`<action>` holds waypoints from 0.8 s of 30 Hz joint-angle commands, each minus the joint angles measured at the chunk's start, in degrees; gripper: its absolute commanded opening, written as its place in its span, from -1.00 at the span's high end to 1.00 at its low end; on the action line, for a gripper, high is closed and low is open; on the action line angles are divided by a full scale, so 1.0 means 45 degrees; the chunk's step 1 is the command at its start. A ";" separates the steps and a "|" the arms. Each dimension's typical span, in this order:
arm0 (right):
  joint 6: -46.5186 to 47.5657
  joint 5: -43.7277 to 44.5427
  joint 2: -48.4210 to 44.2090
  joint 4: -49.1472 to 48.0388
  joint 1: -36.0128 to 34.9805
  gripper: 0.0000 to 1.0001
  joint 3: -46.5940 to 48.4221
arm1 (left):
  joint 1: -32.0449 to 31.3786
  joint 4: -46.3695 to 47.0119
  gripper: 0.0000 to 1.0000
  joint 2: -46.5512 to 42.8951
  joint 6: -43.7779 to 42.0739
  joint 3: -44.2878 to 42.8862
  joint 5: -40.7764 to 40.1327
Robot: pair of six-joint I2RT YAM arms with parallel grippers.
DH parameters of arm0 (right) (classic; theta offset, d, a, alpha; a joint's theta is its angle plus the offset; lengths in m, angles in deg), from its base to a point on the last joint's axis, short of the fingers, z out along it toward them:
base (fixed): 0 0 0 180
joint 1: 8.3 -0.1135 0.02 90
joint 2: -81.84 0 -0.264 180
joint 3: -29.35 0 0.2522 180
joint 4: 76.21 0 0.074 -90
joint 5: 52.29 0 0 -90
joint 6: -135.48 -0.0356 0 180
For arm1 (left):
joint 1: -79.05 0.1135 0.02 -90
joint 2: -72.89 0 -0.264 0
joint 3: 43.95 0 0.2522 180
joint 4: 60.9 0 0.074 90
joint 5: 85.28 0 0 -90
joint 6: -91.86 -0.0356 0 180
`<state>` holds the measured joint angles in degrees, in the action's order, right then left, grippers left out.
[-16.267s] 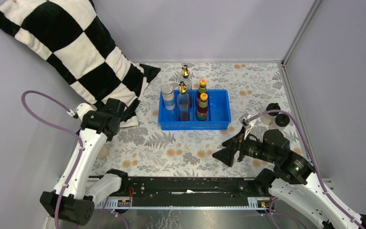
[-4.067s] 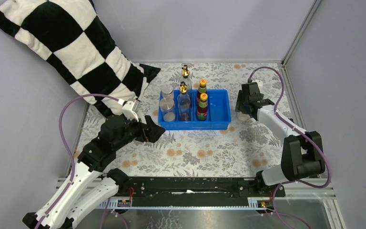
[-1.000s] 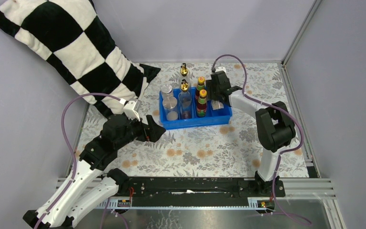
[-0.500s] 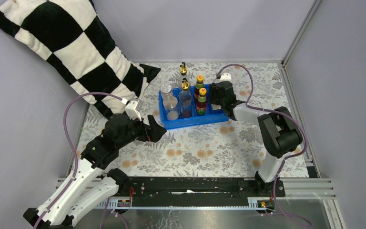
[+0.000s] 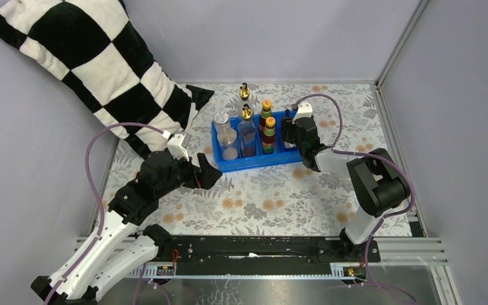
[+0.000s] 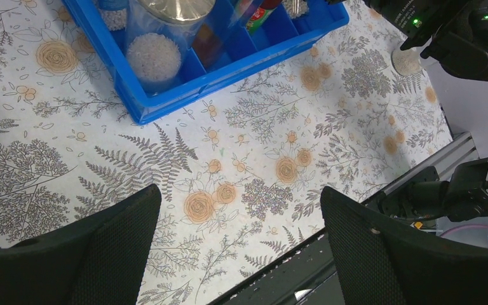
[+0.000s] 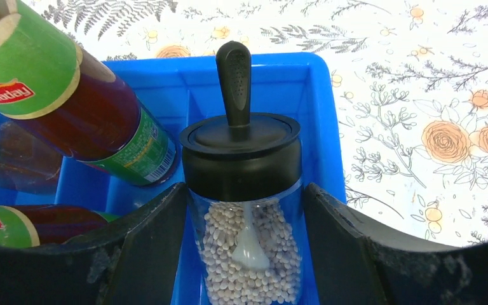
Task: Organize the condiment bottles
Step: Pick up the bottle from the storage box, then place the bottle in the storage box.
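Note:
My right gripper (image 5: pixel 290 129) is shut on a black-capped shaker (image 7: pixel 244 254) full of white beads, holding it upright in the right end of the blue tray (image 5: pixel 295 159). To its left in the tray stand two orange-capped dark bottles (image 5: pixel 268 135), two gold-spouted clear bottles (image 5: pixel 246 130) and two silver-lidded jars (image 5: pixel 228 141), each pair one behind the other. The orange-capped bottles (image 7: pixel 89 108) show beside the shaker in the right wrist view. My left gripper (image 5: pixel 210 175) is open and empty over the floral table, near the tray's front left corner. A second beaded container (image 6: pixel 406 61) stands on the table under the right arm.
A black-and-white checked pillow (image 5: pixel 82 63) leans at the back left, close to the tray. Grey walls close the back and both sides. A black rail (image 5: pixel 248 248) runs along the near edge. The left wrist view shows the tray's front wall (image 6: pixel 184 89).
My right arm has moved well back and lower with the shaker, settling it into the tray's right end. The left arm has moved closer to the tray.

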<state>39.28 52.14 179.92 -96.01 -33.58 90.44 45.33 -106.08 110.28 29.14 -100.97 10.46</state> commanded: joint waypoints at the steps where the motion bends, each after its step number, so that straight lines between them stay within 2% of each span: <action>1: 0.0568 0.0627 -0.0669 -0.3023 -0.0044 0.06 -0.0104 | -0.0124 0.0558 -0.98 -0.0012 -0.0068 0.0122 -0.0162; 15: 0.1321 0.0742 0.0961 -0.7099 -0.0183 0.03 0.0468 | -0.0243 0.0630 -0.98 -0.0125 -0.0048 0.0153 -0.0123; 24: 0.2316 0.1572 0.2771 -1.1334 -0.0517 -0.01 0.0157 | -0.0389 0.0651 -0.98 -0.0094 -0.0051 0.0196 -0.0103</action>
<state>46.84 55.22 191.13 -129.12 -34.63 89.96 44.15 -106.06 110.19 29.14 -100.97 10.28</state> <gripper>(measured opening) 0.698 0.990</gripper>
